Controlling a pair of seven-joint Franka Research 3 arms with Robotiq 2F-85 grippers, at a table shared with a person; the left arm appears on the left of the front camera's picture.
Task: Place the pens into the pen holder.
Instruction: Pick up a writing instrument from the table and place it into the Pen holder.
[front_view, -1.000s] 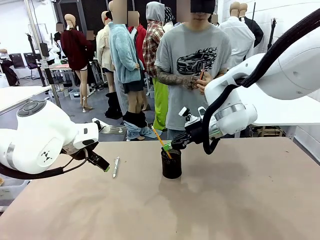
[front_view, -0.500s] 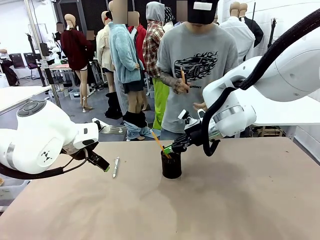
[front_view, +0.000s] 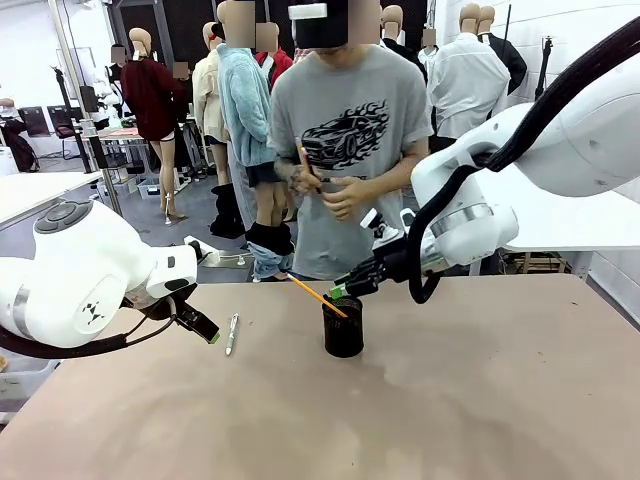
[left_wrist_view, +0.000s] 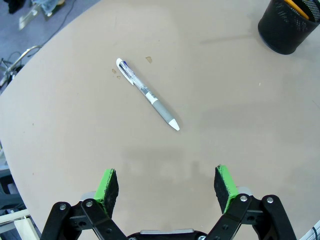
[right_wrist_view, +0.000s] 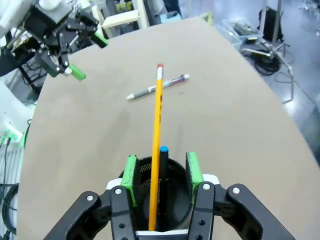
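The black mesh pen holder (front_view: 343, 332) stands mid-table. A yellow-orange pencil (front_view: 316, 296) leans out of it toward the left, beside a dark bluish pen (right_wrist_view: 163, 170) standing inside. My right gripper (front_view: 338, 292) hovers just above the holder's rim, open. Its green pads (right_wrist_view: 131, 176) straddle the pencil (right_wrist_view: 157, 135) without touching it. The white-silver pen (front_view: 232, 333) lies flat on the table left of the holder. My left gripper (front_view: 207, 331) hangs open a little left of that pen (left_wrist_view: 147, 94), with nothing between its fingers (left_wrist_view: 106, 184). The holder (left_wrist_view: 289, 26) is off at its top right.
A person stands at the far edge behind the holder, holding a thin orange stick (front_view: 306, 162) in one hand. The brown table (front_view: 480, 400) stretches wide to the right and front. The left arm's gripper (right_wrist_view: 75, 71) is in the right wrist view's far corner.
The pencil has tipped from nearly upright to a low lean toward the left in the holder. The right gripper stays above the rim. The person has stepped left. The left arm has not moved.
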